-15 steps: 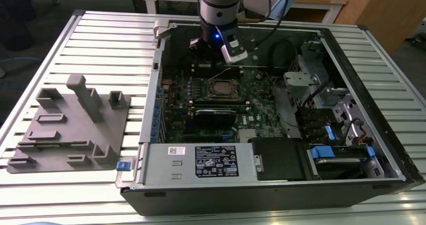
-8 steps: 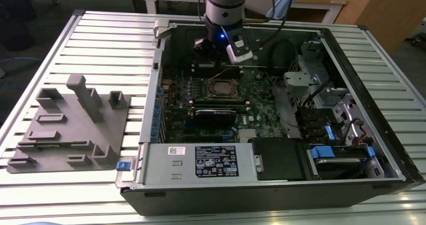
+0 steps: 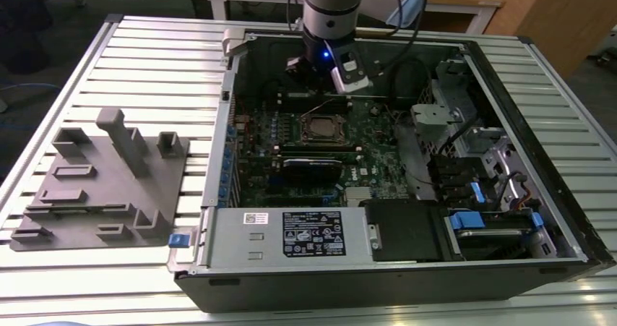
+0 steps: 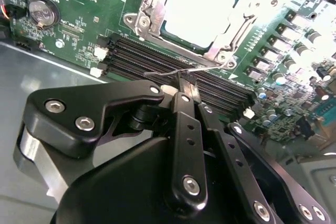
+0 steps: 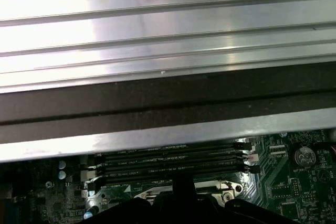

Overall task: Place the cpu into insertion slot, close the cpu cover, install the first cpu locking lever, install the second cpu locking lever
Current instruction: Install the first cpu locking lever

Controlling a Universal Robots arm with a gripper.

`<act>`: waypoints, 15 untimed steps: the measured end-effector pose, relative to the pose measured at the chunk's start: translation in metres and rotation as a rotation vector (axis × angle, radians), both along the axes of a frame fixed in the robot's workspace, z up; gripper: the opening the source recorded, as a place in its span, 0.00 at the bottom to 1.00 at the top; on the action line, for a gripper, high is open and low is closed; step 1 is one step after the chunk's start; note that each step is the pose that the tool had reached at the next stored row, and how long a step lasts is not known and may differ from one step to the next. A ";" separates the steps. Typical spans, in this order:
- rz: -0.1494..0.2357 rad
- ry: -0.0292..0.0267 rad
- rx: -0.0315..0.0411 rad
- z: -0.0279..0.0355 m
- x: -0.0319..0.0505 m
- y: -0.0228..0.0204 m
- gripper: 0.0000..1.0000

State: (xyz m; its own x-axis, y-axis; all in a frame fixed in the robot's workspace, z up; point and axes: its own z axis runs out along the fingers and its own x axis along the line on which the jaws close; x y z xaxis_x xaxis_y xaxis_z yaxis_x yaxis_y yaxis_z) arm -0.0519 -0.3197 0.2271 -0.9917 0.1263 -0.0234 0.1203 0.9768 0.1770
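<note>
Second wrist view: the gripper (image 4: pixel 185 84) is clenched, its two black fingertips pinched together on a thin wire locking lever (image 4: pixel 157 73). The lever runs along the socket's edge nearest the memory slots (image 4: pixel 147 59). The cpu (image 4: pixel 202 9) lies flat in its socket, its bright metal top showing through the window of the cpu cover (image 4: pixel 148 11). The cover looks to be down over the chip.

In the exterior view the insertion slot (image 3: pixel 323 127) sits near the middle of the green motherboard (image 3: pixel 376 142). The board is inside the open computer case (image 3: pixel 219 145), which stands on the slatted counter (image 3: pixel 144 73). The arm reaches in over the case's far edge.

The step in hand appears to be seating a locking lever; which of the two I cannot tell. The wire is springy and slim, so the pinch should sit square on it, or it may slip out sideways. The lever probably wants pressing down toward the board and then tucking sideways under its retaining tab, not simply pushing straight down. The memory slots lie just beside the fingertips, so any downward travel should stay clear of their latches. If the cover is not fully flat, forcing the lever could load the chip unevenly.
</note>
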 end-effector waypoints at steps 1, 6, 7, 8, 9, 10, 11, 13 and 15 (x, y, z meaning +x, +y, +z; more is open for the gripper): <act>-0.003 0.0000 0.0000 -0.0006 0.0005 0.0001 0.11; -0.004 0.0000 0.0000 -0.0010 0.0006 0.0001 0.11; -0.003 -0.0002 0.0003 -0.0014 0.0007 0.0002 0.11; -0.004 -0.0002 0.0003 -0.0021 0.0007 0.0002 0.11; -0.003 -0.0002 0.0000 -0.0030 0.0007 0.0001 0.11; -0.003 -0.0003 -0.0006 -0.0035 0.0007 0.0001 0.11; -0.004 -0.0002 -0.0018 -0.0035 0.0006 0.0002 0.11; -0.003 -0.0002 -0.0021 -0.0037 0.0008 0.0004 0.11; -0.004 -0.0003 -0.0023 -0.0039 0.0025 0.0010 0.11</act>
